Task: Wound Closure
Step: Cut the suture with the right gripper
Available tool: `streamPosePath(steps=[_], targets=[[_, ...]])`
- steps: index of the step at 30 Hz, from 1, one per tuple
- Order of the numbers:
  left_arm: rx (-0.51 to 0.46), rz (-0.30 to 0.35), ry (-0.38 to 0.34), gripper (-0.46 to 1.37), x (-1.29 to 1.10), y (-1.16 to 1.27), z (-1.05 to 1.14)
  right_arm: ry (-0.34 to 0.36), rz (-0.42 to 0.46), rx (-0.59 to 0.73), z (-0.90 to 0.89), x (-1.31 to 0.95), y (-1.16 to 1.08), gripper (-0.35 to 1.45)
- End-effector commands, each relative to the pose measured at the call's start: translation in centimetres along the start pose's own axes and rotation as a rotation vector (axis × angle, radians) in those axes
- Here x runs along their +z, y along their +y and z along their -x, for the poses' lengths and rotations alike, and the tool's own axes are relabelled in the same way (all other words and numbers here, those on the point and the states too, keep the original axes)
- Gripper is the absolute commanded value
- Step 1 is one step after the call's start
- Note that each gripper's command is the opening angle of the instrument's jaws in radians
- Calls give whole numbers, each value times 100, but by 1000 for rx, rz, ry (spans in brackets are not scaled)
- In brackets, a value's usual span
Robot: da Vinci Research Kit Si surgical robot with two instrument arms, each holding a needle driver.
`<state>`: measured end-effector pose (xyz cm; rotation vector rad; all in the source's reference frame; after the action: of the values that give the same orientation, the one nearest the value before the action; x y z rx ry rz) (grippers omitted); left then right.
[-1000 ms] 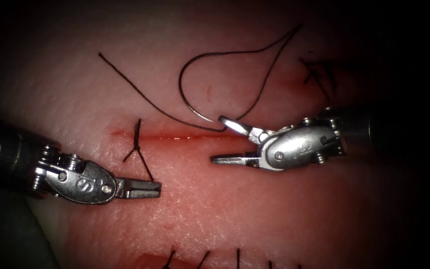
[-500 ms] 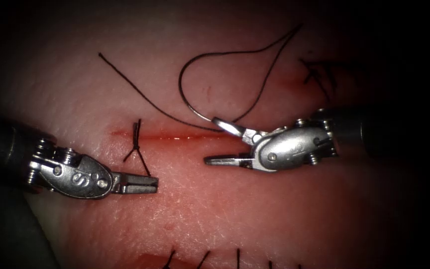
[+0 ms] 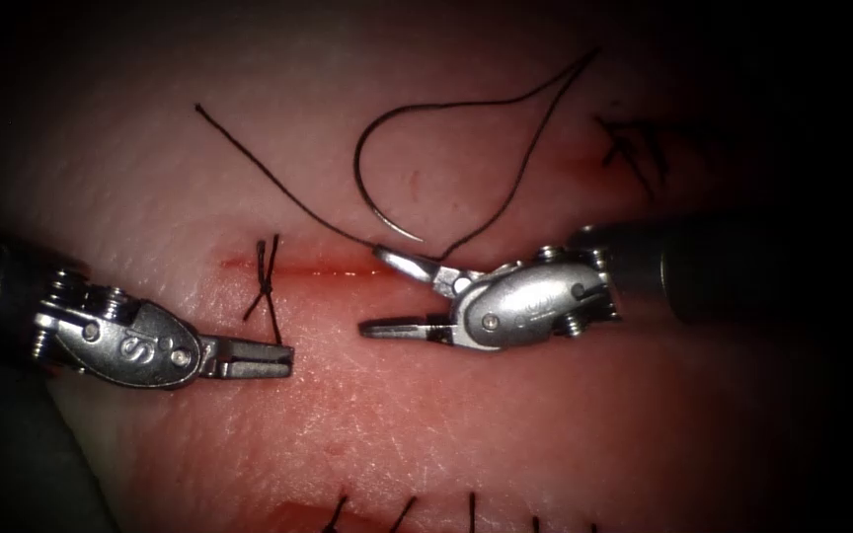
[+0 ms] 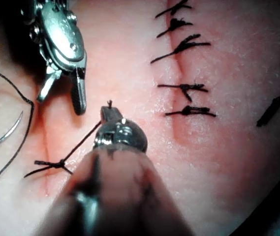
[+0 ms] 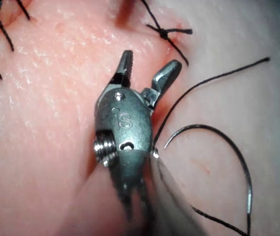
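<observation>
1. I use the cut (image 3: 348, 267) in the tissue (image 3: 466, 424) as my landmark; it runs across the endoscope view, with one tied stitch (image 3: 267, 281) at its left end.
2. My right tool (image 3: 392, 291) has its jaws spread wide and empty, one above the cut, one below it.
3. The needle (image 3: 372, 197) lies free on the tissue just above the cut, not in it, its point near my right tool's upper jaw.
4. Its curve arches away from the cut; thread (image 3: 278, 183) trails off it.
5. My left tool (image 3: 283, 359) sits below the cut, jaws clenched on the stitch's thread tail.
6. My right tool is nearer the needle.
</observation>
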<state>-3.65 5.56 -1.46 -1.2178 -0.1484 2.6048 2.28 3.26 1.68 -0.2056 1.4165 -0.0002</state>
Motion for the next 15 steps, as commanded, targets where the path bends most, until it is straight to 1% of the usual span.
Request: streamPosePath(steps=[1,9,15], targets=[[-1,9,0,-35,-1,0,0,2,-9,-2,0,3,-1,128],[-2,5,-3,-35,-5,-1,1,11,-20,-16,8,21,-13,128],[-4,4,-4,-35,-9,-2,1,17,-30,-21,7,34,-18,127]])
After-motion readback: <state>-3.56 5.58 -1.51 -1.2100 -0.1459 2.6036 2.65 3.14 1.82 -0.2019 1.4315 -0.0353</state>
